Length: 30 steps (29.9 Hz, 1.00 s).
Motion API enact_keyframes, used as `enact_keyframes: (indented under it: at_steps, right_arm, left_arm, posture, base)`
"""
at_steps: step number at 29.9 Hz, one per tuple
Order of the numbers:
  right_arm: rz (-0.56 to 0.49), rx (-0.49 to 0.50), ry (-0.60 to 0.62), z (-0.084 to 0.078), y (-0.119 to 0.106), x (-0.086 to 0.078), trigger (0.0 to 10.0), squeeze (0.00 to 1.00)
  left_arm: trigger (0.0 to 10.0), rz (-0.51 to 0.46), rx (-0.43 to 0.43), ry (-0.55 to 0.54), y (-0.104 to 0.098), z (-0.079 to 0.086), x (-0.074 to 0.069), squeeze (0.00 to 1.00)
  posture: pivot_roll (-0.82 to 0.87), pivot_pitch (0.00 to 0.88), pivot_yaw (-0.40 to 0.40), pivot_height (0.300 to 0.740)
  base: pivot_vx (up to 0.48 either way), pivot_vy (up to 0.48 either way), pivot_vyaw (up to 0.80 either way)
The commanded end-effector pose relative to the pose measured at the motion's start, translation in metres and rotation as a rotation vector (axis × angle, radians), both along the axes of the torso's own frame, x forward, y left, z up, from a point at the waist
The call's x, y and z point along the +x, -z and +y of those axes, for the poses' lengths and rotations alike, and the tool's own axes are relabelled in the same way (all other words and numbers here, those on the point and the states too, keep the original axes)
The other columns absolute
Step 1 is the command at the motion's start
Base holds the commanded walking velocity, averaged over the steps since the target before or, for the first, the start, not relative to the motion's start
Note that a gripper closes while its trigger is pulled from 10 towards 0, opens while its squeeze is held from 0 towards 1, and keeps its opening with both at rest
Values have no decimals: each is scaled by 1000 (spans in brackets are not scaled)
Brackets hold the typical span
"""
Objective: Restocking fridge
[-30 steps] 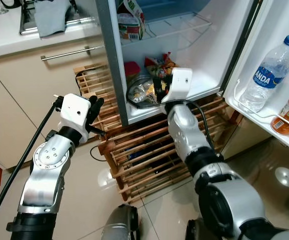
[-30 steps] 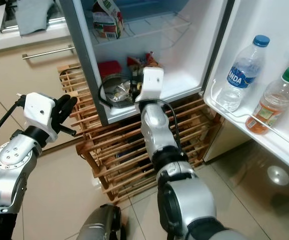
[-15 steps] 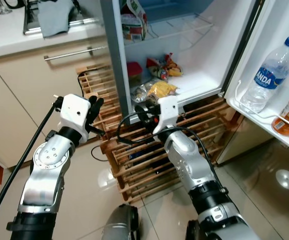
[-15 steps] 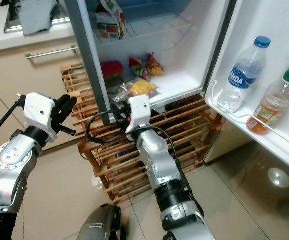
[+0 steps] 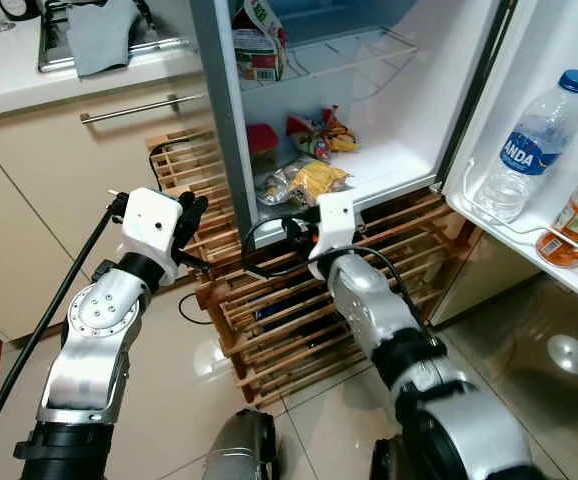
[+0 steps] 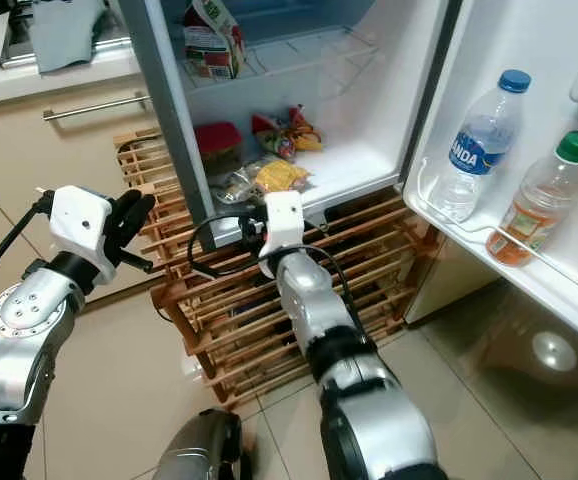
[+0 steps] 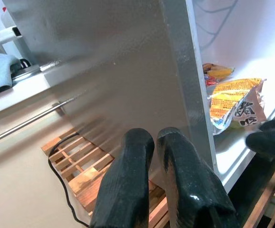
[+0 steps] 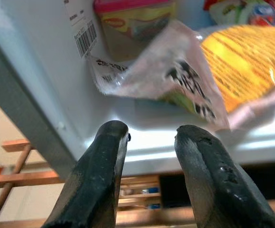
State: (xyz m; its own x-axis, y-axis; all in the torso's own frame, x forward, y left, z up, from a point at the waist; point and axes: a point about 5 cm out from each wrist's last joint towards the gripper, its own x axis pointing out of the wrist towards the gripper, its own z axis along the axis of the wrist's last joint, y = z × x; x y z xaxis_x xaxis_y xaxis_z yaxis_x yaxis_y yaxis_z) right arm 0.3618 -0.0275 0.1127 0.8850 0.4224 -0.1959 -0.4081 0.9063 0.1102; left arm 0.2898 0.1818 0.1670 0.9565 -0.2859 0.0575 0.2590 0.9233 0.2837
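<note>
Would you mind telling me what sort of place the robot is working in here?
Most likely a home kitchen: an open fridge holding food packets, bottles in its door shelf, and a cabinet under a countertop beside it.

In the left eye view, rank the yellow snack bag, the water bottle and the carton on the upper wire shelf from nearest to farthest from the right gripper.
Measured from the right gripper:
1. Yellow snack bag, on the fridge floor just beyond the fingertips.
2. Carton, up on the wire shelf, at the fridge's left.
3. Water bottle, in the door rack, far to the right.
</note>
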Motion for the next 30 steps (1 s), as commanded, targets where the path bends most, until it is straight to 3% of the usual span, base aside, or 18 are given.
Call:
enact_keyframes:
  at_steps: [1,4,5,6,7,9,14,21,23,30]
  right_arm:
    - [-55,-49,-43,17,-15,4,10000,0]
    - [-69,-70,-45,17,-19,6,10000,0]
    - [-94,-152,-41,15,-21,10,10000,0]
    - [-94,-152,-41,15,-21,10,10000,0]
    - [-125,-262,-34,10,-23,14,10000,0]
    - [-138,-306,-28,7,-24,15,10000,0]
    - [-317,-552,38,-13,-53,33,10000,0]
    - [-442,-554,131,-24,-75,40,10000,0]
    - [-473,-522,134,-24,-72,37,10000,0]
    - [-439,-358,181,-31,-51,27,10000,0]
  left_arm:
    - [10000,-4,13,-6,-2,3,-2,0]
    - [10000,-2,14,-10,-2,4,-3,0]
    - [10000,-2,15,-12,-2,4,-4,0]
    - [10000,-2,15,-12,-2,4,-4,0]
    - [10000,-2,16,-13,-2,4,-4,0]
    - [10000,-2,16,-13,-2,4,-4,0]
    - [10000,-3,20,-22,-2,5,-2,0]
    - [10000,-6,6,-24,-1,0,1,0]
    - [10000,-2,-6,-18,1,-3,3,0]
    - [10000,0,-32,1,5,-15,10,0]
  posture:
    - [179,31,86,675]
    - [185,33,83,675]
    - [193,33,79,675]
    - [193,33,79,675]
    - [198,33,75,675]
    - [198,33,75,675]
    - [198,31,62,675]
    - [173,34,54,675]
    - [154,31,52,675]
    - [97,16,49,675]
  base:
    - [0,0,0]
    - [0,0,0]
    - [0,0,0]
    - [0,0,0]
    - [0,0,0]
    - [0,0,0]
    - [0,0,0]
    - [0,0,0]
    - [0,0,0]
    - [0,0,0]
